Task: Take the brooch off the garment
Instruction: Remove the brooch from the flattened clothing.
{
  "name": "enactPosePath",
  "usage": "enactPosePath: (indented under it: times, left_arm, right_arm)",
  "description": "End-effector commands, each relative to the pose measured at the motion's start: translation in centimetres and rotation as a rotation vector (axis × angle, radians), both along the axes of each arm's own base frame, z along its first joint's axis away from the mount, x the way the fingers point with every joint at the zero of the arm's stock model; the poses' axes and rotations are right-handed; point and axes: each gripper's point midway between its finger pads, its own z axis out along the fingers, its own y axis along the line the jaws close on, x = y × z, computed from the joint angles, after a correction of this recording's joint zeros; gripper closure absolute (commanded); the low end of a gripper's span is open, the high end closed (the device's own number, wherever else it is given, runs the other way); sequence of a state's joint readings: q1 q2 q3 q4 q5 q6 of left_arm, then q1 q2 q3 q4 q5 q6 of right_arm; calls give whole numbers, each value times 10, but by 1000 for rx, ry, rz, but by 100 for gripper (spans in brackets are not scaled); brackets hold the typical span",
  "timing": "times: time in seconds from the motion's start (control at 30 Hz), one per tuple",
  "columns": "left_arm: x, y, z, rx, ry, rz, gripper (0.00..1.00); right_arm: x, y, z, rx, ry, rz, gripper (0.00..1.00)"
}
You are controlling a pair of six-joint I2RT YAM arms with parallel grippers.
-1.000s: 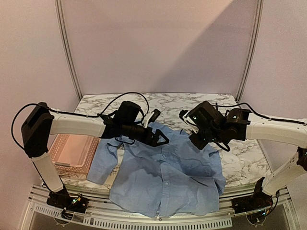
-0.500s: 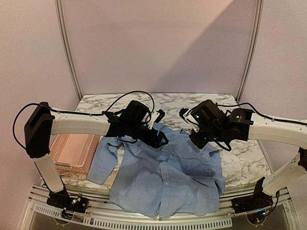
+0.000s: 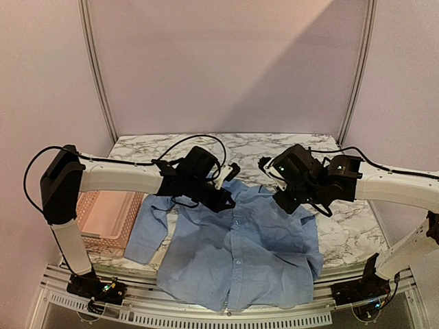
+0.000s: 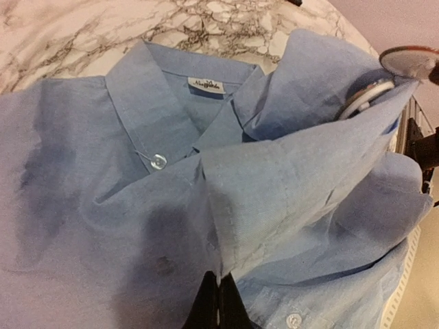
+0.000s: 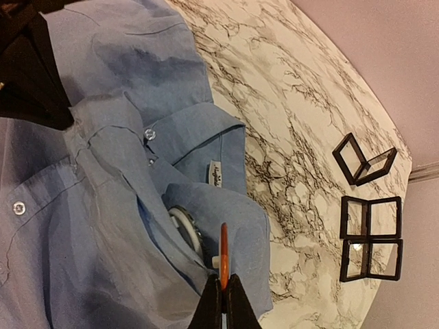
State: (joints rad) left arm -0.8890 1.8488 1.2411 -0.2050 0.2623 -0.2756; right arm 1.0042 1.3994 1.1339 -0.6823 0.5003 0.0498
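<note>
The garment (image 3: 236, 250) lies front-up across the middle of the bench (image 3: 274, 145). Its hem reaches the near edge, its collar points to the far edge and one sleeve trails toward the left edge. A pink basket (image 3: 103, 218) sits against that left edge, just beside the sleeve. From my right wrist I also see three small black open cases (image 5: 370, 218) on bare marble past the collar, well apart from the cloth. I cannot tell which edge they are nearest.

My left fingers (image 4: 211, 308) are closed tight on a raised fold of the shirt front, below the collar button, and have nothing else in them. My right fingers (image 5: 214, 308) are pinched on the rim of the brooch (image 5: 223, 255). It is a thin orange-edged disc, seen edge-on, sitting on the chest panel to the right of the collar, toward the far right of the bench. A pale round piece (image 4: 363, 99) presses the cloth just beside it. I take that for the brooch's backing, but I cannot be sure.

The cloth peaks toward the disc, so I judge I am mid-separation, with the brooch gripped but not yet free. Next I should hold the fold down with my left and draw the disc straight away from the fabric with my right. I should watch that the shirt does not simply lift along with it.
</note>
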Motion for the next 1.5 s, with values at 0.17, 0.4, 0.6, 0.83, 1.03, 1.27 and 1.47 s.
enactPosePath:
  times: [0.17,0.4,0.6,0.83,1.03,1.27,1.47]
  left_arm:
    - [20,23,37,-47,-21,45,100]
    - [22,27,44,-55,-18,55,100]
    - [27,33,59,-60,-63,86,71]
    - [35,71,132,-136,-325,195,17]
    - [4,70,187,-262,-365,56,6]
    - [-57,47,189,-456,-169,-227,6]
    - [-70,34,178,-507,-33,-300,7]
  right_arm:
    - [-3,-19,-9,-92,7,-51,100]
    - [1,-20,-3,-74,-12,-84,100]
    - [-3,-1,33,172,-22,-52,100]
    - [-20,35,70,576,39,124,100]
    - [-31,56,106,816,115,317,100]
    - [-47,75,120,946,246,486,100]
    - [-64,97,110,999,414,597,100]
